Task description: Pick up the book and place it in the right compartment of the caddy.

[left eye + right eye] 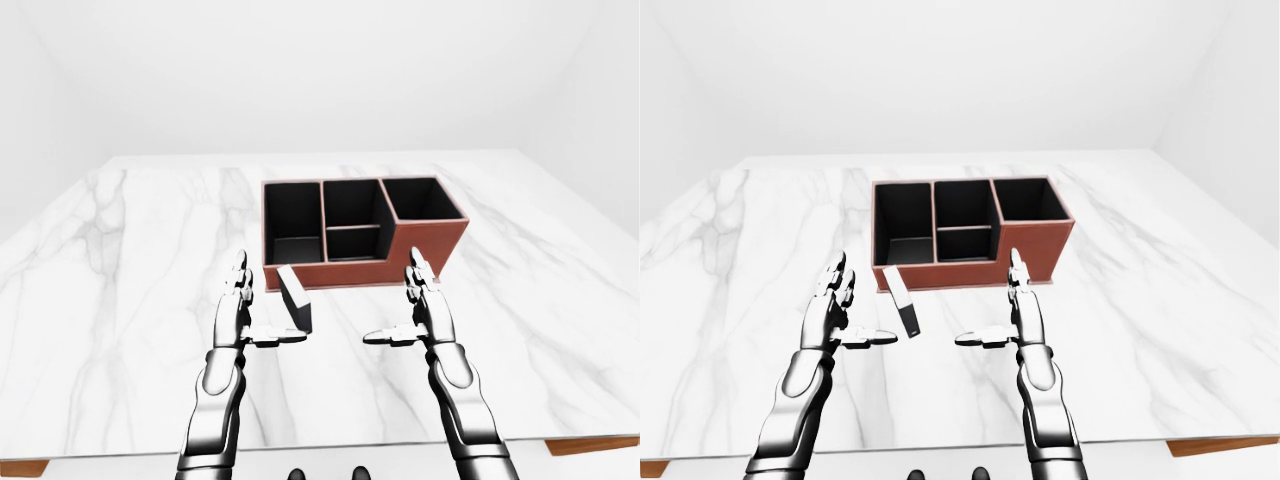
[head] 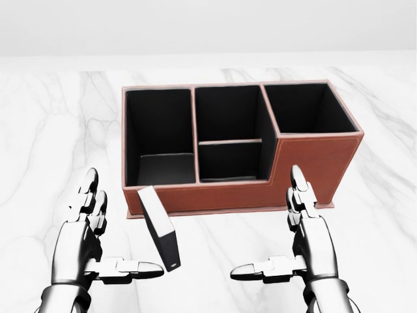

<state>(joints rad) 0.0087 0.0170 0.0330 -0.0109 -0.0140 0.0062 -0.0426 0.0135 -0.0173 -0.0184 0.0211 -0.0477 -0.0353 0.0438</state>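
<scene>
A small dark book (image 2: 160, 228) with a pale cover stands on its edge on the marble table (image 2: 52, 130), just below the caddy's near wall. The red-brown caddy (image 2: 313, 163) has black compartments: a left one, a split middle one and a taller right one (image 2: 303, 107). My left hand (image 2: 107, 251) is open, to the left of the book, thumb pointing at it without touching. My right hand (image 2: 287, 251) is open, to the right of the book and below the caddy's right part. Both hands are empty.
The table's near edge (image 1: 330, 445) runs under my forearms, with wooden legs at the corners. White walls surround the table. Bare marble lies to the left and right of the caddy.
</scene>
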